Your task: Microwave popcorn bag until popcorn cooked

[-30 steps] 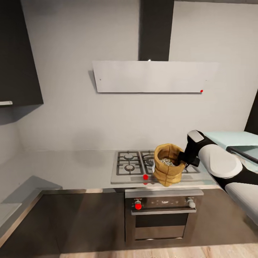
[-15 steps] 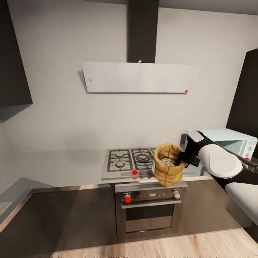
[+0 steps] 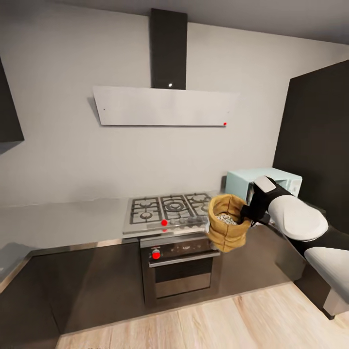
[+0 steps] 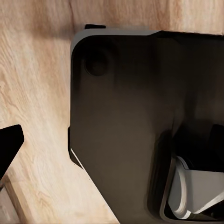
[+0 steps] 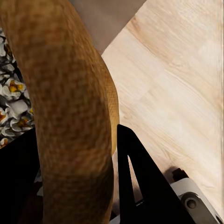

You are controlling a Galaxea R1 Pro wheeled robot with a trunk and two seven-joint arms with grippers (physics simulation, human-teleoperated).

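Gas hob [image 3: 167, 212] with oven [image 3: 179, 266] below, hood [image 3: 162, 106] above; microwave [image 3: 245, 182] at tabletop [image 3: 58, 223] right end, behind right arm. Popcorn bag [image 3: 228, 228] held off tabletop, upright, mouth up, popcorn [image 3: 224, 218] inside. Right pincer [image 3: 248, 213] clamped on rim. Left pincer state: cannot tell.

No text, brand, number or label could be read anywhere in the three views. The oven [image 3: 177, 264] front carried a faint pale mark on its control panel, at about 6 o'clock from the gas hob [image 3: 167, 211], but it was too blurred to make out. The microwave [image 3: 242, 182] face showed no legible marking either.
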